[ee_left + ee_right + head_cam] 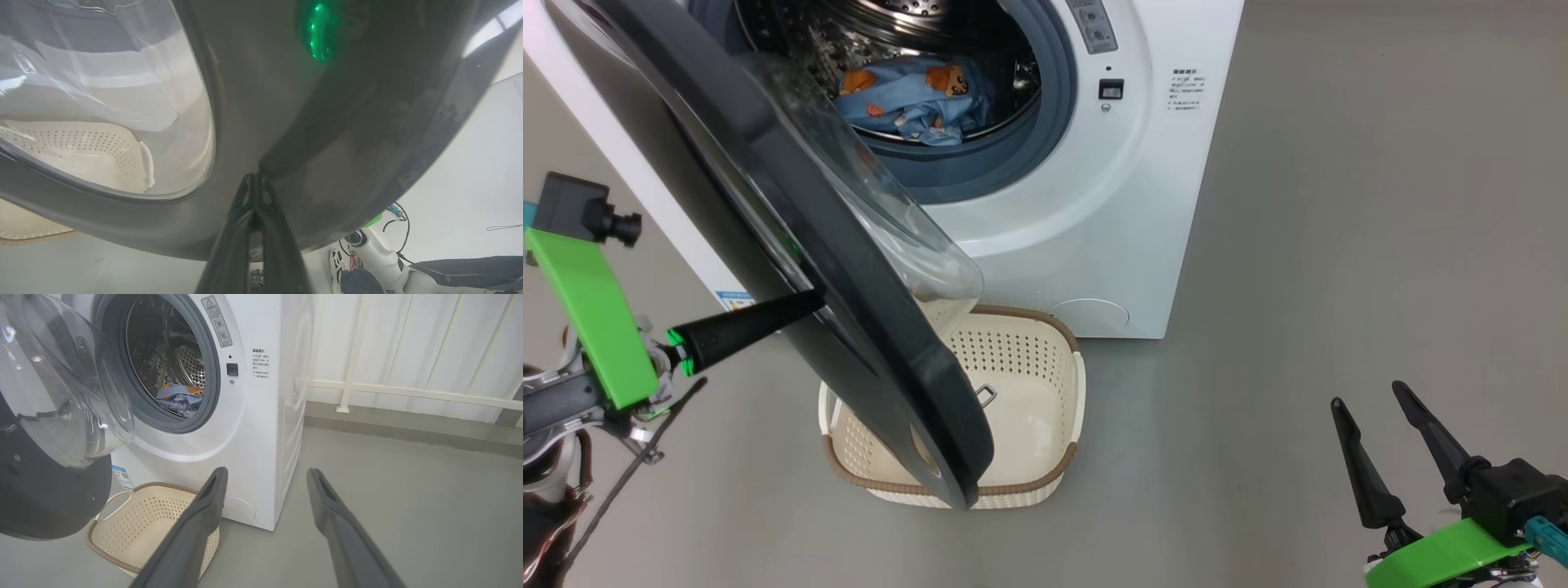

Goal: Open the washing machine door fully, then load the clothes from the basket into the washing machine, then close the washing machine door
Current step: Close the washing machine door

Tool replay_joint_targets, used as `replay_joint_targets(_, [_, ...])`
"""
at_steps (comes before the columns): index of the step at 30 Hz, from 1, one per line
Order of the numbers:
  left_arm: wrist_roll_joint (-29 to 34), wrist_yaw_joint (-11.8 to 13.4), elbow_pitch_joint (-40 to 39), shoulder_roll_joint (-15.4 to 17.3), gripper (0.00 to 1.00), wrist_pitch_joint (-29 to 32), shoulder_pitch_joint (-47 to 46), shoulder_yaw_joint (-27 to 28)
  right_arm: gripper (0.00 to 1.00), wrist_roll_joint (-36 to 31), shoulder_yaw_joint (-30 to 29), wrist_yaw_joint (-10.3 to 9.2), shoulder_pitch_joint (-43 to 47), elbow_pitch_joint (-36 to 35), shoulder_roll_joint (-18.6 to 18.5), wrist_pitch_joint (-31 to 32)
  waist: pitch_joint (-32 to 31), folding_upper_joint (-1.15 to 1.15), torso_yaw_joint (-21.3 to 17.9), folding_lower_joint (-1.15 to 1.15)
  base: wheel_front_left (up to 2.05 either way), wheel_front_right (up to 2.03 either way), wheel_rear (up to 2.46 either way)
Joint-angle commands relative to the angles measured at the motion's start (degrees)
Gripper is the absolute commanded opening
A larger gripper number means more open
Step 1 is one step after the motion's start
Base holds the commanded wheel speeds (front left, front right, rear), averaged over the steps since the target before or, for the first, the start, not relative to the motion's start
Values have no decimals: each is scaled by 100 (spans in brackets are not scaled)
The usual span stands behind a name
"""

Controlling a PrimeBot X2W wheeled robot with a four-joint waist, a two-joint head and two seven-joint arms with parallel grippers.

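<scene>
Washing machine door (874,343) stands partly open, its glass bowl (882,212) hanging over the cream basket (1029,384) on the floor (1339,204). At its left, the left pincer (813,300) is clenched, tips pressed against the door's black outer face. Bear-print clothes (915,98) lie in the washing machine (1094,229) drum (890,16). Far right, the right pincer (1368,396) hangs released, grasping nothing.

The washing machine door (882,359): glossy black plastic rim, clear smooth glass bowl. Inside the washing machine (1094,245) I see a shiny perforated steel drum (890,16), a matt grey rubber ring (1054,106), and the clothes (915,98), soft printed cloth. Before it, the basket (1029,359): matt perforated cream plastic, brown woven-look rim.
</scene>
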Motion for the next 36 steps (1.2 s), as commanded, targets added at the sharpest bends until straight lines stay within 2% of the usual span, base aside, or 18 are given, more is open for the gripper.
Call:
replay_joint_targets(1, [104, -23, -137, 215, 0, -50, -250, 226, 100, 1, 61, 25, -2, -151, -73, -46, 1, 0, 10, 0, 0, 0, 0])
replay_joint_targets(24, [165, -23, -117, 308, 1, -387, -54, 271, 100, -2, 128, 25, -55, -133, -81, -46, -35, 0, 353, 0, 0, 0, 0])
replay_joint_targets(26, [200, -23, -112, 327, 29, -458, -7, 282, 100, 2, 133, 25, -50, -125, -82, -46, -54, 0, 356, 0, 0, 0, 0])
replay_joint_targets(28, [217, -23, -101, 343, 47, -529, 63, 299, 100, 5, 143, 25, -38, -117, -80, -46, -84, 0, 352, 0, 0, 0, 0])
replay_joint_targets(30, [244, -23, -97, 360, 88, -612, 148, 314, 100, 10, 151, 25, -22, -117, -80, -46, -111, 0, 345, 0, 0, 0, 0])
replay_joint_targets(31, [253, -23, -95, 371, 100, -649, 202, 320, 100, 13, 152, 25, -9, -117, -81, -46, -129, 0, 342, 0, 0, 0, 0])
replay_joint_targets(36, [330, -23, -66, 416, 100, -940, 454, 394, 100, 21, 130, 25, 62, -132, -83, -46, -177, 0, 352, 0, 0, 0, 0])
